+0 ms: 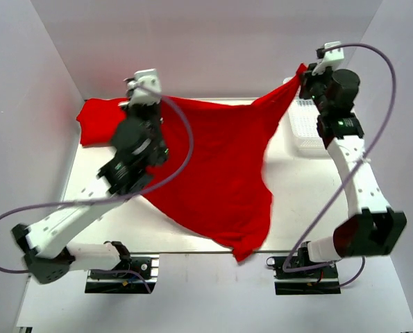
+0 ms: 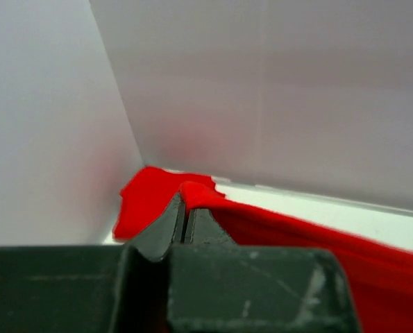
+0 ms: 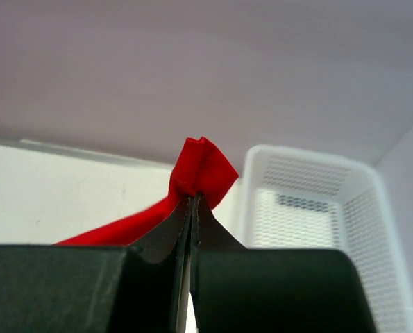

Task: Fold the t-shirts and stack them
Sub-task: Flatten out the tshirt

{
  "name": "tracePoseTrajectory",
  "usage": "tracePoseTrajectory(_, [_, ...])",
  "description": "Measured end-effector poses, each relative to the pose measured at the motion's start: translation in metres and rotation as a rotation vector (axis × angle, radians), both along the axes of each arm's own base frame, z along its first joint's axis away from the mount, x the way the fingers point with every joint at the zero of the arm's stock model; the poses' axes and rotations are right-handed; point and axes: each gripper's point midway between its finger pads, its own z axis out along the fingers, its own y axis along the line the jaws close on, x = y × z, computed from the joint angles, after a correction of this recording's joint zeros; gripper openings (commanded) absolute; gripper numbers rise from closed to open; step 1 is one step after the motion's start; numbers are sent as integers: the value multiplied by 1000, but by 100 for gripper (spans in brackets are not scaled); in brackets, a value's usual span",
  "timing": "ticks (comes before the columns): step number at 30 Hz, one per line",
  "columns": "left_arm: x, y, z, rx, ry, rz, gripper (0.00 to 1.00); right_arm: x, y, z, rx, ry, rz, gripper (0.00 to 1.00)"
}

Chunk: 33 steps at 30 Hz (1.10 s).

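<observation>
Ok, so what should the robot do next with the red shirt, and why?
Probably lower both arms together to lay the t-shirt flat on the table: the left gripper and right gripper each pinch an edge, and it hangs stretched between them, not yet folded.

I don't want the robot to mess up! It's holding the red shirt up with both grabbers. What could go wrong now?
The right gripper pinches only a small bunch of the t-shirt at its very tip, so the cloth might slip out. The shirt's low corner reaches the near edge of the table and could slide off when lowered. The white basket sits just beside the right gripper and might get bumped.
</observation>
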Motion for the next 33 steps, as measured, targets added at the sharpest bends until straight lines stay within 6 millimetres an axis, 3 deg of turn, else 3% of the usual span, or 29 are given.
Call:
tracePoseTrajectory(2, [32,-2,-23,7,28,37,0,12,8,-20,21,40,34,0])
tracePoseTrajectory(5, [94,-3,-84,47,145,73,0,26,17,-32,44,51,73,0])
tracePoseTrajectory(8, [150,16,-159,64,304,104,0,37,24,-39,52,52,103,0])
tracePoseTrajectory(11, [186,43,-220,43,431,138,0,53,31,-48,58,64,123,0])
tracePoseTrajectory(15, [231,69,-267,-28,512,162,0,83,39,-63,64,92,138,0])
tracePoseTrajectory(17, [248,72,-271,-57,512,146,0,93,41,-72,64,107,138,0])
tracePoseTrajectory(21, [263,63,-259,-96,485,47,0,97,39,-83,60,131,118,0])
tracePoseTrajectory(23, [269,55,-238,-119,453,3,0,95,37,-76,56,119,104,0])
tracePoseTrajectory(25, [272,48,-205,-139,415,-33,0,92,33,-63,51,103,90,0])
tracePoseTrajectory(28, [271,39,-127,-171,306,-98,0,84,28,-29,48,60,66,0])
tracePoseTrajectory(30, [260,37,-73,-188,216,-142,0,63,24,25,53,-35,58,0])
tracePoseTrajectory(33, [218,44,-11,-191,121,-183,0,14,16,97,63,-162,48,0])
